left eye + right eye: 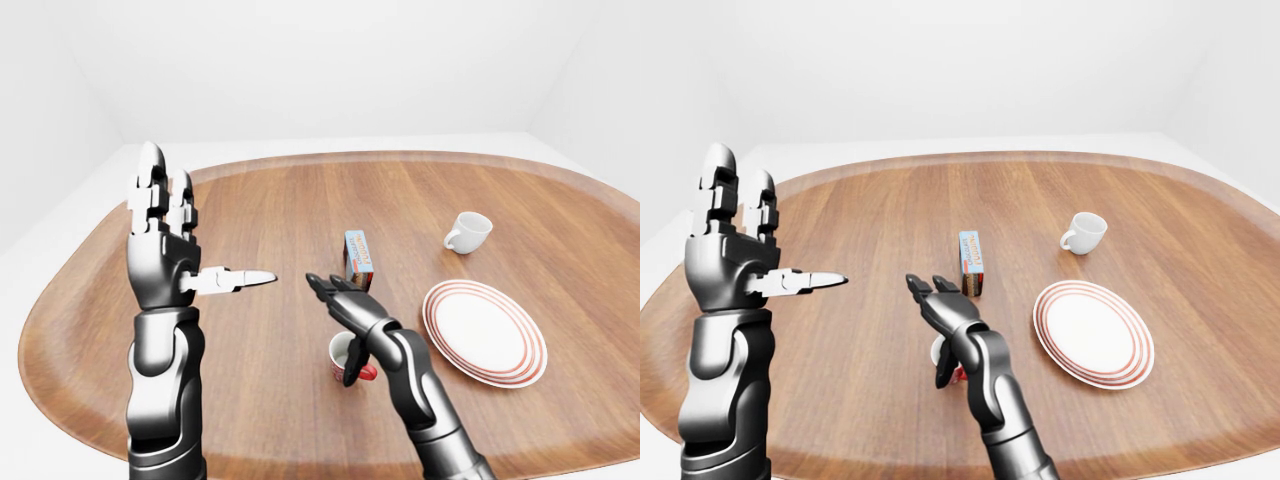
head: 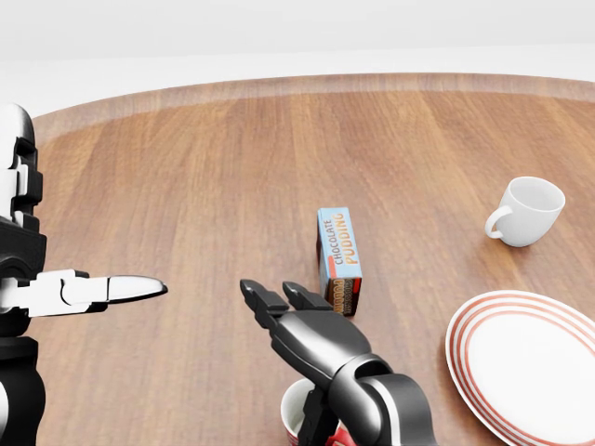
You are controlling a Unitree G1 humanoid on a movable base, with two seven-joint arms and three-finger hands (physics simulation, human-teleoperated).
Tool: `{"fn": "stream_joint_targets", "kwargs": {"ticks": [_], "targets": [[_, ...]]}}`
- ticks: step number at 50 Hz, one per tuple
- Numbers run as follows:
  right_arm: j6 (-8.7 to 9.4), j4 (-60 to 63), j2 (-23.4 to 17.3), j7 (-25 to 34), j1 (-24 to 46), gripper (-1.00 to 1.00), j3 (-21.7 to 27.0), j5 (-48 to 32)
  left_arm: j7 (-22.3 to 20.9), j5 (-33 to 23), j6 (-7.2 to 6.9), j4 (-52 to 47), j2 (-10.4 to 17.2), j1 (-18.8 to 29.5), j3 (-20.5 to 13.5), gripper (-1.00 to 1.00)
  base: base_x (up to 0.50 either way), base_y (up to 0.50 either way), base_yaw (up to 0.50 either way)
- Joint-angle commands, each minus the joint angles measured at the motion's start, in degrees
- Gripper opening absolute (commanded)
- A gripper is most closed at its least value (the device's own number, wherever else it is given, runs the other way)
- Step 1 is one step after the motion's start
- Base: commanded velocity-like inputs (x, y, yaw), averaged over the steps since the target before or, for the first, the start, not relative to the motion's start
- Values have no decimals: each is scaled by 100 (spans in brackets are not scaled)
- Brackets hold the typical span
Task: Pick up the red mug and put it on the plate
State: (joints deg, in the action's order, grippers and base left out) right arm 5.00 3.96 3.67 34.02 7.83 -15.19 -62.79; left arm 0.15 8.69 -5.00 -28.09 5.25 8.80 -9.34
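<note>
My right hand (image 1: 340,300) is hovering low over the tabletop (image 1: 260,220), fingers stretched out flat and parted, pinching nothing. The red mug (image 1: 342,358) is standing upright beside my right palm, its rim partly hidden by my hand (one dark finger is hanging down across its opening, though I cannot tell whether it is touching). My left hand (image 1: 165,245) is rising well off to the left of the mug, palm upright, two fingers pointing up and the thumb (image 1: 240,279) jutting sideways toward my right hand; it is spread and holding nothing.

Just beyond my right fingertips, a small box of chocolate pudding (image 2: 339,258) is standing on end. To the right of my right hand, near the mug but apart from it, the plate (image 1: 485,333) with red rings is lying flat. Farther out past the plate, a white cup (image 1: 468,232) is standing upright, handle toward the left of the left-eye view.
</note>
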Motion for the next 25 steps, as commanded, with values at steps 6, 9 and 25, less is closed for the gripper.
{"fn": "stream_joint_targets", "kwargs": {"ticks": [6,9,25], "targets": [[0,-220,2,-22,-46,100,-31,-503,3,14,0,56,12,10,-17,100,0,0,0],[0,-237,-13,-3,-77,100,-43,-616,4,10,0,49,12,6,-13,100,0,0,0],[0,-392,-31,-7,-92,100,59,-859,13,32,0,-3,10,23,-14,100,0,0,0]]}}
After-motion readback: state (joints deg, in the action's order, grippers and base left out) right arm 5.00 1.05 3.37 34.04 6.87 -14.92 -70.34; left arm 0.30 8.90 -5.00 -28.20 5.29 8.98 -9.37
